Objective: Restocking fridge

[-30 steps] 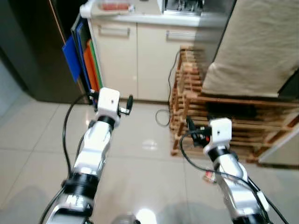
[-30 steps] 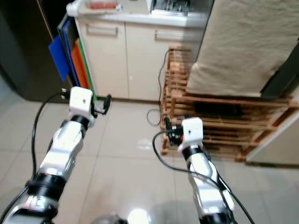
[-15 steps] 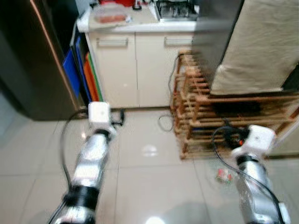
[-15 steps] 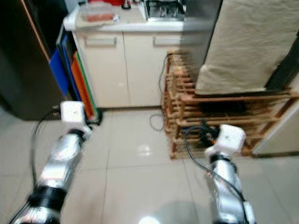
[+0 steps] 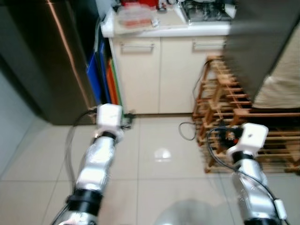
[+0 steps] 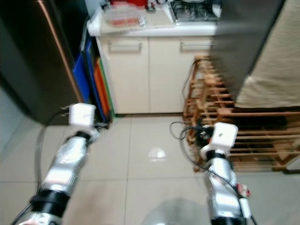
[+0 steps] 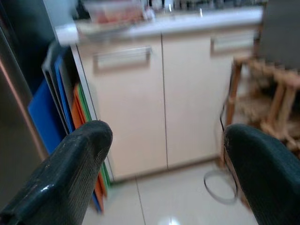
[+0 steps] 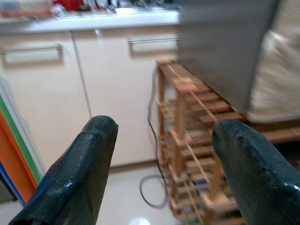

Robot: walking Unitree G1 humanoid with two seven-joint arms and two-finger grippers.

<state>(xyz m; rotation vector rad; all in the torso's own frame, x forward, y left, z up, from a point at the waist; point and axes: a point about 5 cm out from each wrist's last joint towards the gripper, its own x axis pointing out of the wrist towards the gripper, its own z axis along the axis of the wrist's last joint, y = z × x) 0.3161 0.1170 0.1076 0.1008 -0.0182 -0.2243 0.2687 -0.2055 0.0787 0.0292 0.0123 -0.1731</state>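
Fridge (image 5: 47, 56) restocking looks to be at the walking stage: the tall dark steel fridge stands to the robot's left, door closed, well ahead of both arms, and nothing is being carried

Nearest, the left end effector (image 7: 164, 173) and the right end effector (image 8: 161, 168) are held out at waist height, each with its two black fingers spread wide and empty. That reads as a carrying-ready travel pose, keeping the arms clear of the legs while the body moves. Below them is glossy pale floor tile (image 5: 154, 168). To the right, a wooden slatted rack (image 5: 234, 122) sits on the floor with a black cable (image 5: 187, 131) coiled beside it

Farther on, blue, orange and green boards (image 5: 105, 84) lean upright in the gap between the fridge and the cream cabinet (image 5: 159, 70) — likely stored there to keep them out of the way. On the table (image 6: 154, 28) above the cabinet lies a clear container with reddish contents (image 5: 136, 14), probably stock for the fridge, and a stove (image 5: 206, 9) sits beside it

Compared with a second ago, the whole view has swung left — the fridge still fills about as much of the left side, the rack has slid right, and the arms have stayed raised and open
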